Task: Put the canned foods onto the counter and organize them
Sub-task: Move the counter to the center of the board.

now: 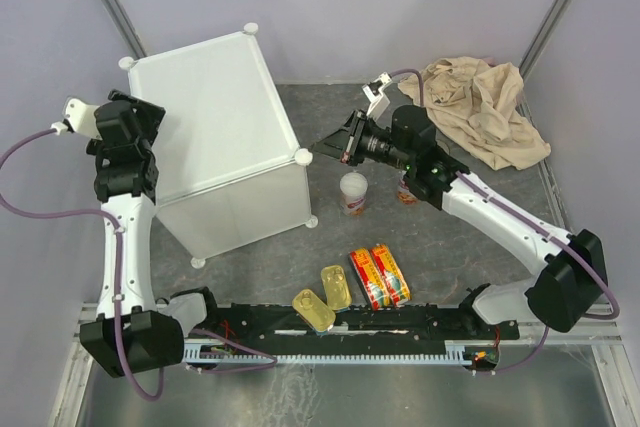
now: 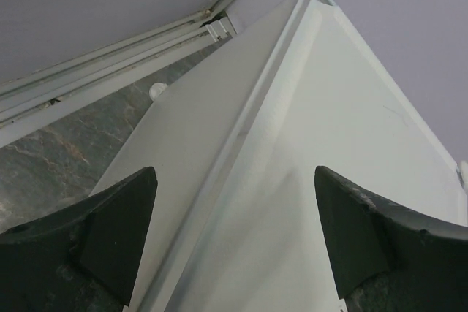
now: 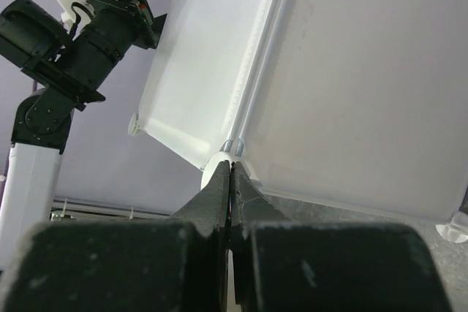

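Trouble lay mostly with the counter (image 1: 215,137), which stood at about 10 o'clock on the table (image 1: 320,107) with nothing on its top. The right gripper (image 3: 231,169) was pinched fully shut on nothing. Its tips were at the corner knob (image 1: 305,157) on the counter's 4 o'clock corner, touching it or just short of it; I could not tell which. The left gripper (image 2: 234,180) hung at the counter's 9 o'clock side, jaws spread wide and empty. In the wrist view an edge of the cabinet ran between its fingers, with no contact visible. In my judgement, a push from the shut tips against that knob could slide or rock so light-looking a cabinet towards the left arm. The spread fingers there might then catch the edge and twist it rather than steady it.

Every tin in view sat off the counter. A white-and-red cylinder (image 1: 354,192) stood upright just beside the right wrist, at 5 o'clock from the gripper. A sweep of that arm would probably topple it and set it rolling. Another can (image 1: 407,192), half hidden under the right forearm and too covered to identify, ran the same risk. Gold rectangular tins (image 1: 313,309) and red-yellow oblong tins (image 1: 390,273) lay packed close at 6 o'clock, near the arm bases, so a grasp on one would likely nudge its neighbour. A beige cloth (image 1: 487,107) lay at 1 o'clock, apart from the tins.
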Controlling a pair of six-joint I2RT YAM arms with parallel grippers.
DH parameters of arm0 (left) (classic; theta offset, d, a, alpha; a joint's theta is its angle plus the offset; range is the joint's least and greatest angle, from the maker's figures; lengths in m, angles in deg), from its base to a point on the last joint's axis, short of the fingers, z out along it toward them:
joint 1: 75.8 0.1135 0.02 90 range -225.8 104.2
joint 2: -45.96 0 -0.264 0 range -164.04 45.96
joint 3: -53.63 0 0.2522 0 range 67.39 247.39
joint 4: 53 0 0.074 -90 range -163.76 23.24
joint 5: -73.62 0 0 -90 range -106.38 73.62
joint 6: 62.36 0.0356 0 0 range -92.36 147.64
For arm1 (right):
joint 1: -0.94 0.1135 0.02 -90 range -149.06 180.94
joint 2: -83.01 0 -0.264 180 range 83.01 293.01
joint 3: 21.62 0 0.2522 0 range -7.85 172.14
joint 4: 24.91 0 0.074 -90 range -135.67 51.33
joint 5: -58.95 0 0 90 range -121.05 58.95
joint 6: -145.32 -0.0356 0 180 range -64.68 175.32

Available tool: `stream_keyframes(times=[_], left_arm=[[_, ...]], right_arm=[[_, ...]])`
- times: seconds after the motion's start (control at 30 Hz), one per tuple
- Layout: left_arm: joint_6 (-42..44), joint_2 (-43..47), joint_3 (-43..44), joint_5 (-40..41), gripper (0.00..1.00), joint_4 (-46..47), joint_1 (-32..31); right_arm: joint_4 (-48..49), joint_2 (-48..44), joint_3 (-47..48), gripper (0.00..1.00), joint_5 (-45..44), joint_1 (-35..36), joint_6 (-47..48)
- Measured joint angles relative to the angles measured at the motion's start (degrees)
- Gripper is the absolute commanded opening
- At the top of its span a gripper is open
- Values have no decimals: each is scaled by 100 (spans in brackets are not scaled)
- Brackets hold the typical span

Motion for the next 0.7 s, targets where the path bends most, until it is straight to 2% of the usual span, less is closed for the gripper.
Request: stream_keyframes(times=[0.13, 0.27, 0.47, 0.7], left_arm=[[-142, 2, -271, -442, 83, 592, 72], [-284, -144, -501, -927, 79, 1325, 149], [-481, -671, -509, -1775, 77, 2328, 144], [-514, -1023, -494, -2216, 77, 2966, 144]], right_arm=[[-15, -186, -118, 1, 7, -4, 72], [-90, -323, -188, 1, -42, -26, 151], [-343, -470, -188, 1, -138, 26, 361], [-328, -444, -188, 1, -142, 94, 433]])
